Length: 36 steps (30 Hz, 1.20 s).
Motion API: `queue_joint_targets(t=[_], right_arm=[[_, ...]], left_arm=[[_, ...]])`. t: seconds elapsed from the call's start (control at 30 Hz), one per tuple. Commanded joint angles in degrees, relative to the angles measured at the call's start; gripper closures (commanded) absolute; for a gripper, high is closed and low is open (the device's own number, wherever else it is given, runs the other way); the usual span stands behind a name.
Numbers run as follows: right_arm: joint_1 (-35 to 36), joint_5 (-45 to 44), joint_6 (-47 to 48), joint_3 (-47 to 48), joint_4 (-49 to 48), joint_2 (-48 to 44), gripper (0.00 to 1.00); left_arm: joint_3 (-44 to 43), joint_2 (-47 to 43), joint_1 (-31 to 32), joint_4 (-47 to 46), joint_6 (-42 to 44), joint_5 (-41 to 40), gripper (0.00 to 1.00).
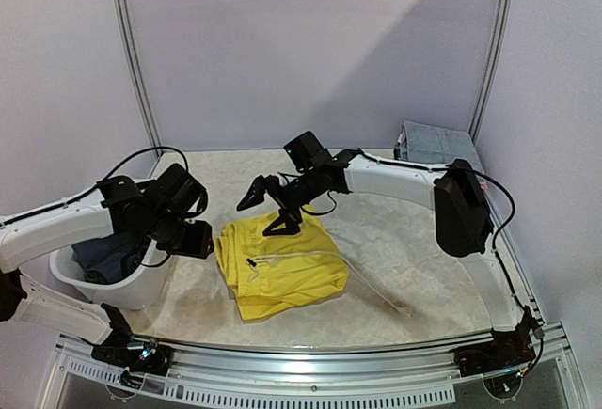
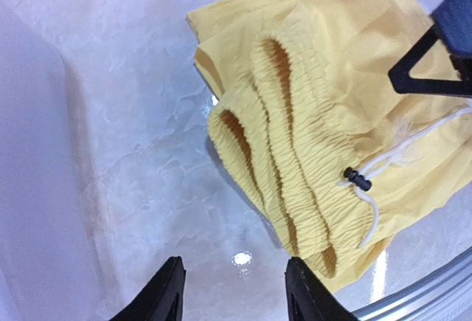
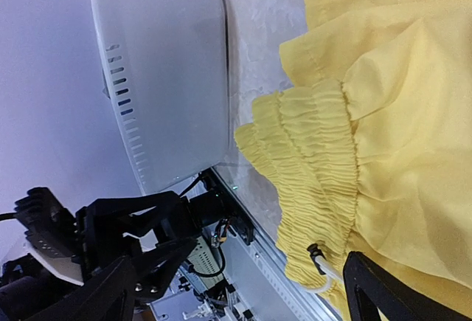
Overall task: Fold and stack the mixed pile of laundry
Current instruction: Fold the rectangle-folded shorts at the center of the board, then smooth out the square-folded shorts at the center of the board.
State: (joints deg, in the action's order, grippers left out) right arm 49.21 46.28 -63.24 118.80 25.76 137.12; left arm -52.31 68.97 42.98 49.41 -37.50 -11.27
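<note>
The yellow shorts (image 1: 279, 263) lie folded near the middle of the table (image 1: 414, 240), waistband bunched in pleats toward the left arm's side. A white cord (image 1: 362, 277) trails off them to the right.

The right claw (image 1: 266, 209) hangs over the far edge of the shorts, its fingers spread wide and holding nothing. In its wrist view the waistband and cord toggle lie between and beyond the two fingertips (image 3: 387, 295).

The left claw (image 1: 198, 240) sits just beside the left edge of the shorts, jaws apart and empty. Its wrist view shows bare table between the fingers (image 2: 166, 295), with the shorts ahead and to the right.

The tub (image 1: 141, 289) stands left of the shorts under the left arm, dark clothes (image 1: 105, 257) inside. A grey cloth (image 1: 435, 142) lies folded at the far right corner, well apart
</note>
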Motion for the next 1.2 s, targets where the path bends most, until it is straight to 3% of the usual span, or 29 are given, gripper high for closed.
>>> queue_joint_targets(t=[0.0, 0.2, 0.5, 0.67, 0.97, 1.17], right_arm=[[-3.53, -4.12, 10.18, 1.87, 9.56, -4.08, 0.01], [-6.60, -8.70, 24.34, -2.46, 19.55, -7.31, 0.02], [-7.04, -5.85, 40.27, -20.94, 21.21, -13.47, 0.19], [-7.10, -5.21, 41.82, -29.80, 17.95, -16.97, 0.26], [-7.16, -7.21, 41.37, -39.13, 14.53, -18.13, 0.27], [-7.20, -8.82, 42.57, -38.56, 18.34, -21.84, 0.22]], left_arm=[[-3.57, 2.83, -0.71, -0.82, 4.35, 0.68, 0.53], [-9.73, 15.17, 0.16, -9.34, 6.85, 7.64, 0.55], [-18.38, 30.17, -0.50, -9.67, 9.00, 6.00, 0.58], [-15.55, 31.90, -2.03, -10.59, 7.79, 4.53, 0.59], [-8.30, 34.06, -2.86, -14.91, 6.18, 4.93, 0.60], [-8.28, 33.36, -2.67, -14.92, 6.12, 5.33, 0.60]])
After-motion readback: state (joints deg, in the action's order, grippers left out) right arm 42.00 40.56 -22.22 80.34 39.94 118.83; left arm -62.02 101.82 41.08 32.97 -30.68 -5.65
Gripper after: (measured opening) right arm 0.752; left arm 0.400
